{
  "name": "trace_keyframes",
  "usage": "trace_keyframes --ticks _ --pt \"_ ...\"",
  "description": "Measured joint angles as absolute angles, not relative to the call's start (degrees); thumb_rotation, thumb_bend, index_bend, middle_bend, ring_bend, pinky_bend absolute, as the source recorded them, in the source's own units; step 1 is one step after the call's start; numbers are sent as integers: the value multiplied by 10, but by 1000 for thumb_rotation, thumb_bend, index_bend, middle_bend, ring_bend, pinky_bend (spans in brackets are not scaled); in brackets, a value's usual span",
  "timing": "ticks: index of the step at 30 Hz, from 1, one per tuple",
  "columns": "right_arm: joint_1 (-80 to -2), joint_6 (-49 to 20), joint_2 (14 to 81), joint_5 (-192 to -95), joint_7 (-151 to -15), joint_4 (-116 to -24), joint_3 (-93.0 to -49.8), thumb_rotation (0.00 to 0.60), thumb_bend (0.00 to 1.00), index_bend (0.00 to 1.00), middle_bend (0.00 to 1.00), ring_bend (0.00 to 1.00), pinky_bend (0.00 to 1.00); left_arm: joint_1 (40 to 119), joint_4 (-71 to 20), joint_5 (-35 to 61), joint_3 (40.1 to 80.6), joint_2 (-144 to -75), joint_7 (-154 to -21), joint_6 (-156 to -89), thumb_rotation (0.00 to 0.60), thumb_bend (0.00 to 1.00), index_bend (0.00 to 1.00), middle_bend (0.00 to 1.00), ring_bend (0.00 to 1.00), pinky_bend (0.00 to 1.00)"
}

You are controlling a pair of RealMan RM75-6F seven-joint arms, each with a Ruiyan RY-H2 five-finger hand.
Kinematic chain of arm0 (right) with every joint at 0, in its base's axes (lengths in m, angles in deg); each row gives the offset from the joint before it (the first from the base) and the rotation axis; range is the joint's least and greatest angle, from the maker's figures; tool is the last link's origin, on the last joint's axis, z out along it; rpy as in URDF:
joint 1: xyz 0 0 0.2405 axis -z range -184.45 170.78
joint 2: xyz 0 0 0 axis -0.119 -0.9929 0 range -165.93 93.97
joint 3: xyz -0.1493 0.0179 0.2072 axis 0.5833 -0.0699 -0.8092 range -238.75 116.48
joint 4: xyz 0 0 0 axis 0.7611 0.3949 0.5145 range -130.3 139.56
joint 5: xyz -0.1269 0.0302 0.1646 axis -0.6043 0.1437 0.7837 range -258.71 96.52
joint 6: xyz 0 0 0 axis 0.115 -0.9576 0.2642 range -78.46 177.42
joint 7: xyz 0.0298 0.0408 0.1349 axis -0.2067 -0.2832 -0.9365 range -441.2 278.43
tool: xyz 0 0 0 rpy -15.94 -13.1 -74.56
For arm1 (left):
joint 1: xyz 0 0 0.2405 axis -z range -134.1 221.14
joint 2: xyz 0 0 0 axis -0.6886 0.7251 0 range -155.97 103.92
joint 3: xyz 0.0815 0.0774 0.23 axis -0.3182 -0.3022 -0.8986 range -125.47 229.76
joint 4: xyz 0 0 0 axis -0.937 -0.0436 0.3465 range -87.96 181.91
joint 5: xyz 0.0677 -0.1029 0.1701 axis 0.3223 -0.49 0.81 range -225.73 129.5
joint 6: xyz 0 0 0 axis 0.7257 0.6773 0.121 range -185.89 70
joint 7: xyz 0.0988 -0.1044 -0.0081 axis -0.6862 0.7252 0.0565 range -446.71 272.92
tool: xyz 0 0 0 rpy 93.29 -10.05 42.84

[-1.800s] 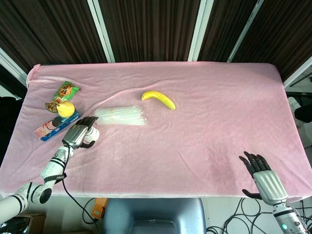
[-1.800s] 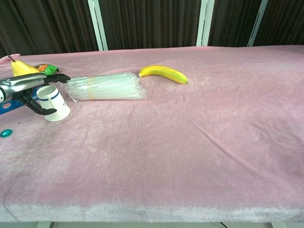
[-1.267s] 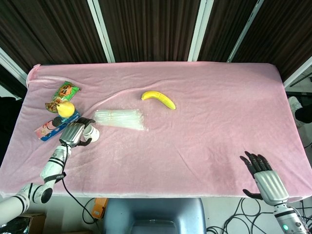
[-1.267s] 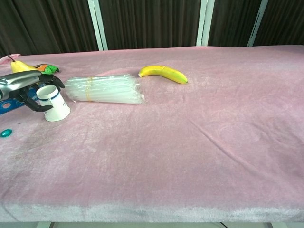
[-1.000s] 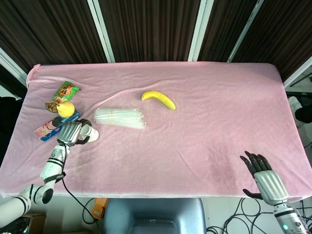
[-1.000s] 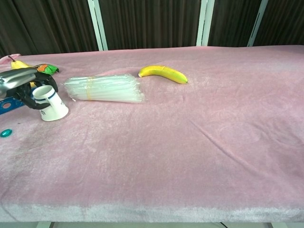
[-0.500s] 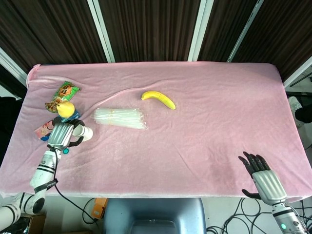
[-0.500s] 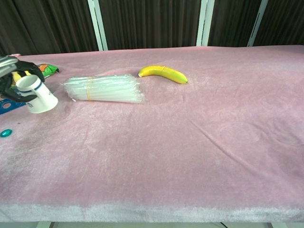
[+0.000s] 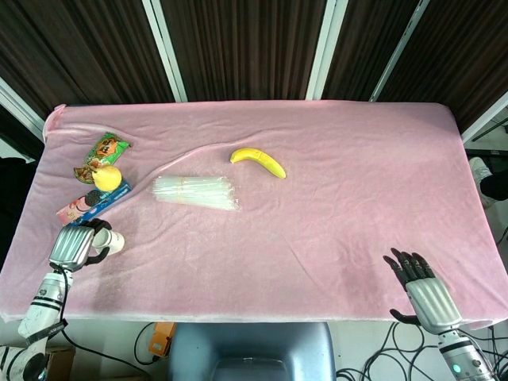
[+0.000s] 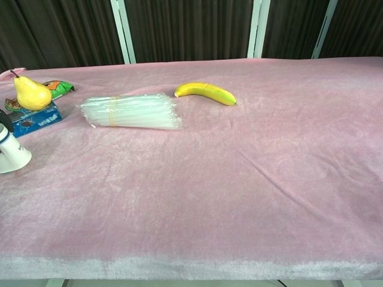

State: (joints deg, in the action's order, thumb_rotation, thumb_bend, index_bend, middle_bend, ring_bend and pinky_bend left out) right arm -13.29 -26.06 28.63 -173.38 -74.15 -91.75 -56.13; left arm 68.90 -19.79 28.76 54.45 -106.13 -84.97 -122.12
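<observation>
1. My left hand (image 9: 73,245) is at the near left corner of the table (image 9: 341,182), fingers wrapped round a white paper cup (image 9: 109,241). In the chest view only a bit of my fingers and the cup (image 10: 12,155) show, at the far left edge, tilted w/ a dark band near its rim. Can't tell from either view whether it touches the cloth.

2. Just beyond the cup, further from me: a blue snack box (image 9: 93,204), lying at an angle, w/ a yellow pear (image 9: 106,177) resting on its far end. Chest view has the pear (image 10: 31,94) upright, stem up, on the box (image 10: 35,119).

3. Behind the pear: a green snack packet (image 9: 101,152), flat on the cloth, touching or just beside the pear.

4. Right of that, mid-left of the table: a clear bag of straws (image 9: 195,192), lying lengthwise left to right, well apart from the cup. In the chest view the bundle (image 10: 128,111) has a band round it near the left end.

5. Further right & a bit farther back: a banana (image 9: 259,162), near the straws but not touching.

6. Near right corner: my right hand (image 9: 423,287), holding nothing, fingers straight & spread, at the table's near edge. Well apart from everything else.
</observation>
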Motion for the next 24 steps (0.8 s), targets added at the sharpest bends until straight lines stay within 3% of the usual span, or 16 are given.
trace_keyframes --ticks 3,5,10,12,14,20,24 --pt "-133 -260 287 -1733 -741 -917 -562 600 252 0 0 0 0 688 -185 289 544 -1067 -843 -1214 600 377 526 538 475 609" --pt "-133 -260 286 -1732 -741 -917 -562 600 252 0 0 0 0 687 -181 290 542 -1068 -841 -1208 600 373 445 479 433 561" --pt "-133 -260 286 -1732 -742 -917 -562 600 252 0 0 0 0 688 -178 292 536 -1062 -836 -1184 600 362 80 184 146 354" --pt "-133 -261 286 -1732 -742 -918 -562 600 252 0 0 0 0 688 -184 292 535 -1055 -835 -1178 600 351 7 89 53 287" --pt "-133 -260 286 -1732 -741 -918 -562 600 252 0 0 0 0 687 -191 294 534 -1049 -832 -1179 600 338 0 37 8 251" --pt "-133 -261 287 -1733 -739 -918 -561 600 252 0 0 0 0 672 -220 305 534 -1030 -825 -1213 600 319 0 2 0 226" --pt "-132 -263 287 -1731 -739 -918 -562 600 252 0 0 0 0 647 -257 326 531 -1009 -821 -1276 600 323 0 4 0 183"
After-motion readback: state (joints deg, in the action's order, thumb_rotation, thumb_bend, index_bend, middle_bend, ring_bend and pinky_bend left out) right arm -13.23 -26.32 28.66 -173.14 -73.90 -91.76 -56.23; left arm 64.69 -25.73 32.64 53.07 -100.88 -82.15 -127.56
